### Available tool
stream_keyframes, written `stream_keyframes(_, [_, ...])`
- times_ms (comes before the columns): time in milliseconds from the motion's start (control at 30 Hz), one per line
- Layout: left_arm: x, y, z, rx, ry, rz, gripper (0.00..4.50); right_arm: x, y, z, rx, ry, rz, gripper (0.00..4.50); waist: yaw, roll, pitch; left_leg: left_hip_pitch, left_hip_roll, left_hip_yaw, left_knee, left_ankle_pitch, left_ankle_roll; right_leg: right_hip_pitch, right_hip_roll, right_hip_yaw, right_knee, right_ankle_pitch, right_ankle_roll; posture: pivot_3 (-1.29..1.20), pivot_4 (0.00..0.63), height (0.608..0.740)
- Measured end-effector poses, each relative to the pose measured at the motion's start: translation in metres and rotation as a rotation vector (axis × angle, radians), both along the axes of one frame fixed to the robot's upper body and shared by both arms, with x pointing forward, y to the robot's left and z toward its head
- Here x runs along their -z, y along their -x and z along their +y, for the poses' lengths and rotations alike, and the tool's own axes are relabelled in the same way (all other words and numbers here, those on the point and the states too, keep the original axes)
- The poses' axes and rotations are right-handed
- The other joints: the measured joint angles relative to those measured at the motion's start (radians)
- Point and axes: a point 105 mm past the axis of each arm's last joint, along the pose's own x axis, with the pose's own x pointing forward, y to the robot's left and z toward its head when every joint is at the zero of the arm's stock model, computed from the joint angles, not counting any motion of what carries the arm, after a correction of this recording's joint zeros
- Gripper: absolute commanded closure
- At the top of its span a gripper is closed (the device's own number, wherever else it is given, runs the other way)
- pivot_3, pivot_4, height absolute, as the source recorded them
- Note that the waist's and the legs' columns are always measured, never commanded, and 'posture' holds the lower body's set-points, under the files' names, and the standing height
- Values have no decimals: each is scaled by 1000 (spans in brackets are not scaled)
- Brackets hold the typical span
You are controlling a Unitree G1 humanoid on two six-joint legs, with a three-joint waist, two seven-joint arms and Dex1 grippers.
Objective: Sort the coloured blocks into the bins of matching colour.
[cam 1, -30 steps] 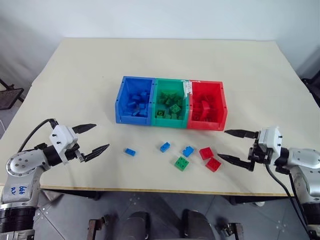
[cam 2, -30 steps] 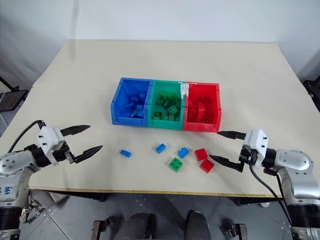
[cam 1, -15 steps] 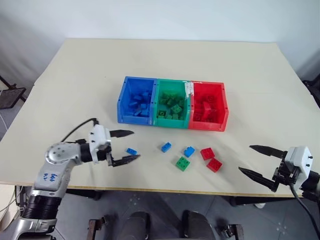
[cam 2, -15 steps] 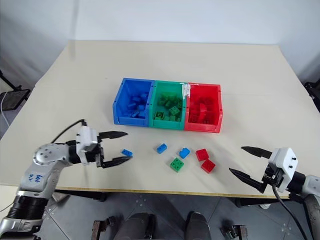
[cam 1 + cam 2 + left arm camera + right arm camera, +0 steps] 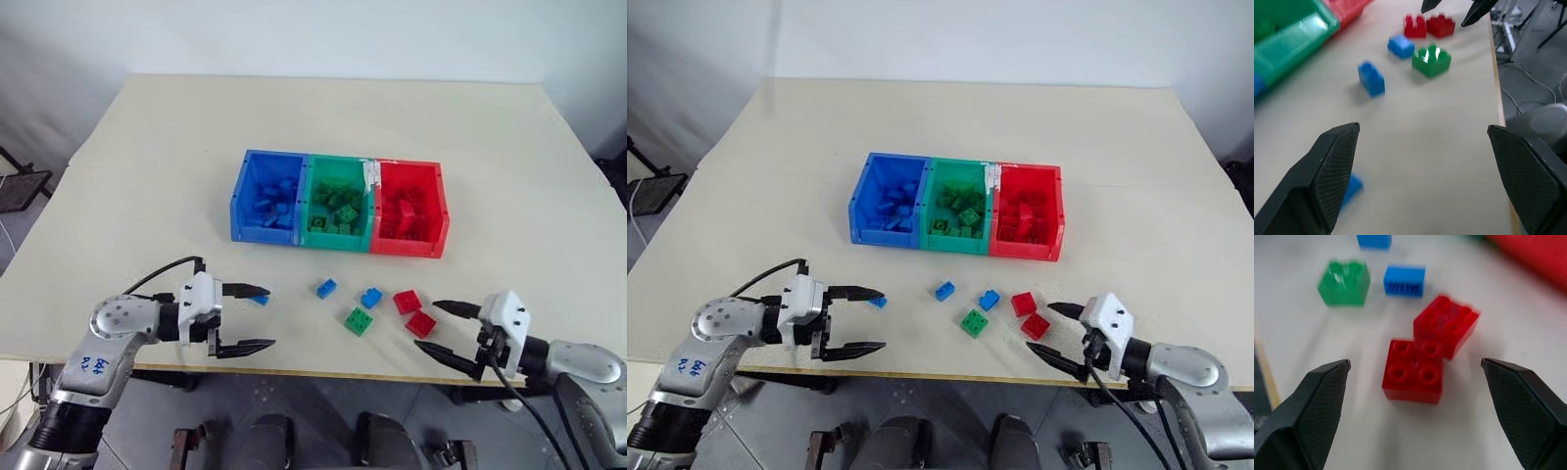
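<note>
Cream-coloured table (image 5: 147, 176) carries three bins joined in a row near its middle: a blue bin (image 5: 266, 197), a green bin (image 5: 337, 204) and a red bin (image 5: 409, 209), with white tape (image 5: 371, 176) on the rim between the green and the red. Each bin holds blocks of its own colour.

Six blocks lie loose on the table in front of the bins. One small blue block (image 5: 259, 298) sits just beside the upper finger of the left gripper (image 5: 247, 319), partly hidden by it; whether they touch is hard to say. Another blue block (image 5: 325, 288) and a third blue block (image 5: 370, 297) lie further right, with a green block (image 5: 359, 321) just in front of them. Two red blocks touch at a corner: the nearer red block (image 5: 1413, 370) and the farther red block (image 5: 1446, 325).

Left gripper has its jaws spread wide, pointing across the table toward the blocks, holding nothing. Right gripper (image 5: 441, 329) is also spread wide and empty, its fingers aimed at the two red blocks from near the table's front edge.
</note>
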Motion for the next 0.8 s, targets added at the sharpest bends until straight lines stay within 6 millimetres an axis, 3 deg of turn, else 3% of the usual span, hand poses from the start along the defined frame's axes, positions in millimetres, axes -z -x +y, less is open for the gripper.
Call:
stream_keyframes(100, [-2, 3, -2, 4, 2, -7, 0, 2, -4, 4, 7, 2, -15, 596, -3, 0, 0, 0, 0, 0, 0, 0, 0, 0, 0, 0, 0, 0, 0, 0, 150, 740])
stream_keyframes(300, [-5, 1, -4, -13, 15, -27, 0, 3, -7, 11, -19, -14, -17, 2801, -5, 0, 0, 1, 0, 1, 0, 0, 0, 0, 0, 0, 0, 0, 0, 0, 150, 740])
stream_keyframes(333, [-6, 1, -5, -13, 17, -29, 0, 3, -7, 11, -21, -13, -19, 3011, -5, 0, 0, 1, 0, 1, 0, 0, 0, 0, 0, 0, 0, 0, 0, 0, 150, 740])
stream_keyframes(500, [-9, 0, -10, -24, 74, -54, 0, 0, -1, 3, -54, -31, -11, 3030, -2, 0, 0, 0, 0, 1, 0, 0, 0, 0, 0, 0, 0, 0, 0, 0, 150, 740])
stream_keyframes(633, [-15, -6, -6, -86, 121, -83, 0, -33, -12, -6, -48, -103, -95, 3030, -6, 0, 0, 1, 1, 1, 0, -1, 0, 0, 1, 0, 0, 0, 0, 0, 150, 740])
stream_keyframes(700, [-16, -10, 2, -148, 146, -96, 0, -55, -36, -4, -15, -144, -169, 3030, -18, 0, 0, 2, 1, 4, 1, -1, -1, -1, 1, 0, 0, 1, -1, 0, 150, 740])
stream_keyframes(800, [-23, -16, 14, -227, 164, -139, 0, -107, -77, 1, 57, -196, -352, 3030, -30, 1, 1, 1, 2, 5, 1, 0, -2, -4, 1, -1, 2, 2, -3, 0, 150, 740])
